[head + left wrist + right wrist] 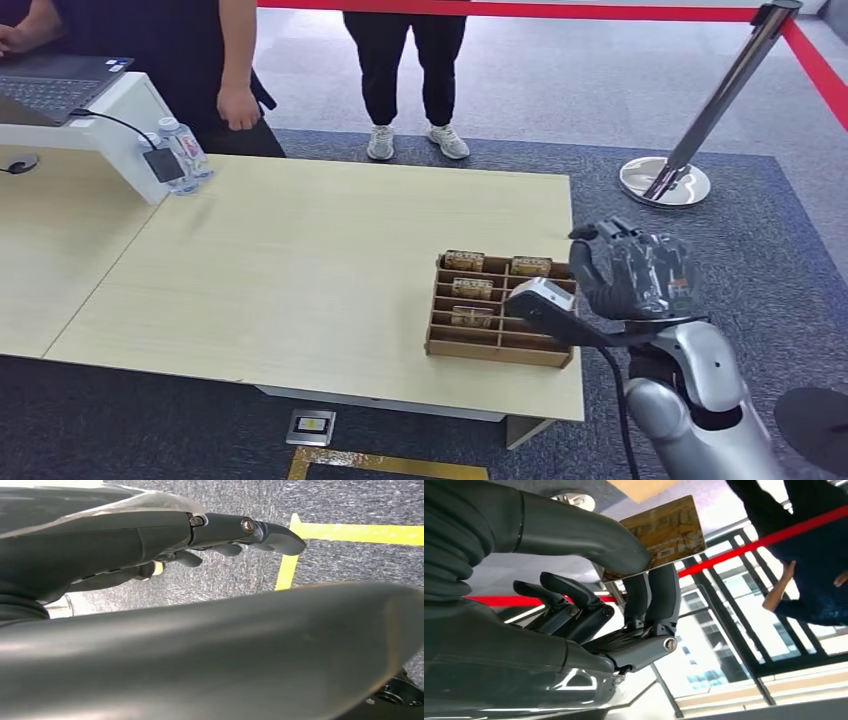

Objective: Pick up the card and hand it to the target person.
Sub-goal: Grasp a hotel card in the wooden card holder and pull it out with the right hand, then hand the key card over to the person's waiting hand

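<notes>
Matt pale wood table [300, 260]; brown wooden tray [437, 320]; glossy card [669, 530]

the thumb [589, 535] hides one corner of the card [666, 530].

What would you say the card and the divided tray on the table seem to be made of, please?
Card: probably glossy plastic or coated cardstock, thin, flat, with a gold-brown print that catches light. Tray: looks like unpainted wood or fibreboard, matte brown with thin slotted dividers.

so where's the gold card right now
The gold rectangular card is pinched in the right robot hand, raised above the wooden slotted tray at the table's right end.
</notes>
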### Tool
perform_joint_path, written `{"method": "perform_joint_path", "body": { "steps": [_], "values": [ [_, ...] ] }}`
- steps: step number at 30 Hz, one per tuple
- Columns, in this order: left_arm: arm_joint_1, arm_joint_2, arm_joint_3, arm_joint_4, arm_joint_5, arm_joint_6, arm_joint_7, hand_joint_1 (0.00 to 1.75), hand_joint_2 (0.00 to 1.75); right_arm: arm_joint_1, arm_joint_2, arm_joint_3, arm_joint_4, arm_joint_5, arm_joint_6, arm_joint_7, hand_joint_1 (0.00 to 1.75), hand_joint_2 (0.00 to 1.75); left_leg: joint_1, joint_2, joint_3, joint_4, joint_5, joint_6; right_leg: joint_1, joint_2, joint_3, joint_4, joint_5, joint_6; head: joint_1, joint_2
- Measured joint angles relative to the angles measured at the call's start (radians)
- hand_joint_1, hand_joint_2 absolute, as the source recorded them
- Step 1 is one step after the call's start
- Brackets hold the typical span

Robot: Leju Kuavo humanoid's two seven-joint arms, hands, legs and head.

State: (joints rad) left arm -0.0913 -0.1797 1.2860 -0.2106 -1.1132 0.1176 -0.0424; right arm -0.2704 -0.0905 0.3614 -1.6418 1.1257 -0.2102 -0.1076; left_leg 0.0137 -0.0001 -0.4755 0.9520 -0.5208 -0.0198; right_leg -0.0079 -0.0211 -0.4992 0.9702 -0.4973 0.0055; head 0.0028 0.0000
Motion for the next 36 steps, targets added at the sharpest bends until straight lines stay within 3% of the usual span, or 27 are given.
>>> {"method": "perform_joint_path", "body": {
  "steps": [6, 11, 18, 28, 36],
  "values": [
    [-0.009, 0.000, -0.003, 0.000, -0.028, -0.014, -0.001, 0.00, 0.00, -0.219, 0.049, 0.044, 0.156, 0.032, -0.025, 0.014, 1.75, 1.75, 0.000, 0.000, 0.000, 0.000, 0.002, 0.000, 0.000, 0.000, 0.000, 0.001, 0.001, 0.000, 0.000, 0.000],
    [-0.014, 0.000, -0.012, 0.000, -0.053, -0.014, 0.007, 0.00, 0.00, -0.387, 0.155, 0.088, 0.366, 0.055, -0.097, 0.027, 1.75, 1.75, 0.000, 0.000, 0.000, 0.000, 0.003, -0.001, 0.000, 0.000, -0.002, 0.003, 0.001, -0.001, 0.000, 0.000],
    [-0.014, 0.000, -0.039, 0.000, -0.085, -0.016, 0.031, 0.00, 0.00, -0.533, 0.262, 0.092, 0.584, 0.056, -0.122, 0.016, 1.75, 1.75, 0.000, 0.000, -0.001, 0.000, 0.003, -0.001, 0.000, 0.000, -0.002, 0.003, 0.001, -0.001, 0.000, 0.000],
    [-0.014, 0.000, -0.052, 0.000, -0.081, -0.001, 0.045, 0.00, 0.00, -0.609, 0.383, 0.092, 0.785, 0.041, -0.135, -0.048, 1.75, 1.75, 0.000, 0.000, -0.001, 0.000, 0.003, -0.001, 0.000, 0.000, -0.003, 0.003, 0.001, -0.001, 0.000, 0.000],
    [-0.013, 0.001, -0.052, 0.000, -0.080, 0.008, 0.054, 0.00, 0.00, -0.615, 0.424, 0.093, 0.814, 0.015, -0.120, -0.064, 1.75, 1.75, 0.000, 0.000, -0.001, 0.000, 0.003, -0.001, 0.000, 0.000, -0.003, 0.003, 0.001, -0.001, 0.000, 0.000]
  ]
}}
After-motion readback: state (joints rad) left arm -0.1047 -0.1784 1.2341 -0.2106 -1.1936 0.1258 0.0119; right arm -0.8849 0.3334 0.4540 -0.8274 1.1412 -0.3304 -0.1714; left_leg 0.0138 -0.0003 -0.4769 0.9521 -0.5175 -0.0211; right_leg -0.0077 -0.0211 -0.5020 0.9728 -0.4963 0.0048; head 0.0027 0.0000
